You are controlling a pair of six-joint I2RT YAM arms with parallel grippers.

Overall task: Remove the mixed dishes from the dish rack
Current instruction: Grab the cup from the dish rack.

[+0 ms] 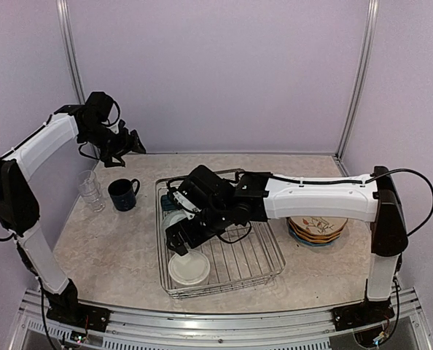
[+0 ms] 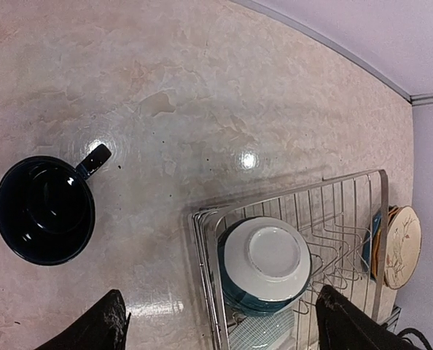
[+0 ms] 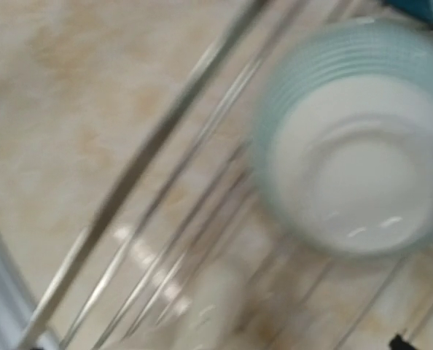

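**Left claw high and wide, right claw above the rack**

Far left, the left claw (image 1: 127, 144) hangs high above the table (image 1: 114, 251), a beige top with a marble pattern and a soft sheen. Its two dark fingers (image 2: 103, 324) stand wide apart at the bottom corners of the wrist view, with nothing between them.

Near the left wall the clear glasses (image 1: 90, 188) stand upright. Just beside them, on their right, is the navy mug (image 1: 123, 194): round, glossy, mouth up, handle on its right.

Now the centre. The rack (image 1: 275, 255) is a rectangular basket of thin silver wire with low sides. By its left wall, toward the far corner, the teal bowl (image 2: 266, 262) lies upside down, its white ringed foot facing up above dark glazed sides.

The right claw (image 1: 176, 237) reaches across above the rack's left half. It is spread as wide as it goes, and nothing shows in its grip (the wrist view is badly blurred). That view does catch a ribbed dish (image 3: 348, 146), pale green with fine ridges round a smooth white face. Cup or bowl, I cannot tell.

Far right, outside the rack, the plates (image 1: 317, 230) lie stacked flat. A cream one with a brown leaf sprig is on top, with a blue edge beneath.
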